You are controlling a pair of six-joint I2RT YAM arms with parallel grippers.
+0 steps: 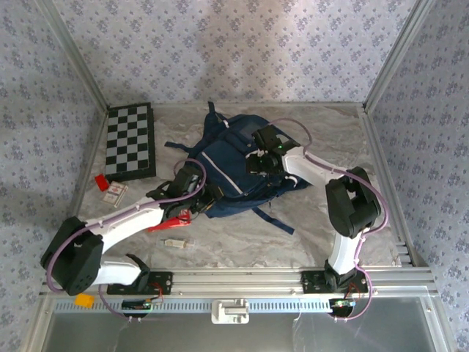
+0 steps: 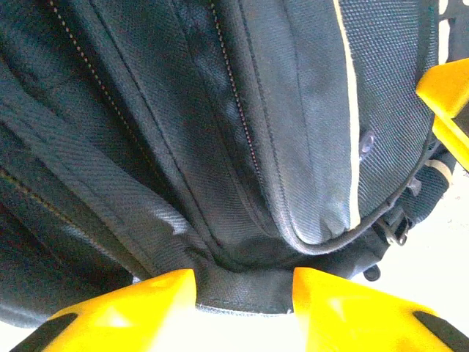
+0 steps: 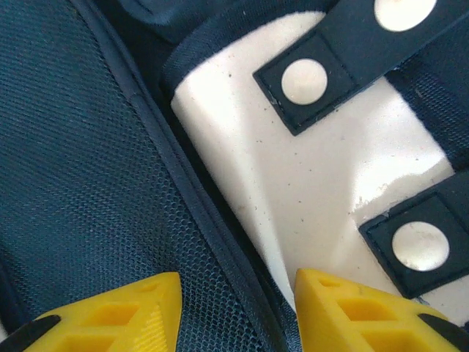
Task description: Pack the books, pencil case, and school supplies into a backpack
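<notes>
The navy backpack (image 1: 233, 165) lies flat mid-table, straps spread. My left gripper (image 1: 207, 195) is at its lower left edge; in the left wrist view the gripper (image 2: 244, 284) is open at a hem of the backpack's fabric (image 2: 242, 290), with bare table showing in the gap between the yellow fingers. My right gripper (image 1: 258, 163) rests on top of the backpack, open, its jaws (image 3: 238, 290) either side of a dark piping seam (image 3: 198, 220) between mesh and a pale buckle patch (image 3: 308, 176). The red pencil case (image 1: 170, 220) lies partly under my left arm. A pale stick-like supply (image 1: 174, 242) lies near the front. The books are hidden.
A black-and-white chequered board (image 1: 130, 141) lies at the back left. A tiny red block (image 1: 100, 181) and a white card (image 1: 115, 193) sit in front of it. A loose strap (image 1: 275, 218) trails from the backpack toward the front. Metal frame rails border the table.
</notes>
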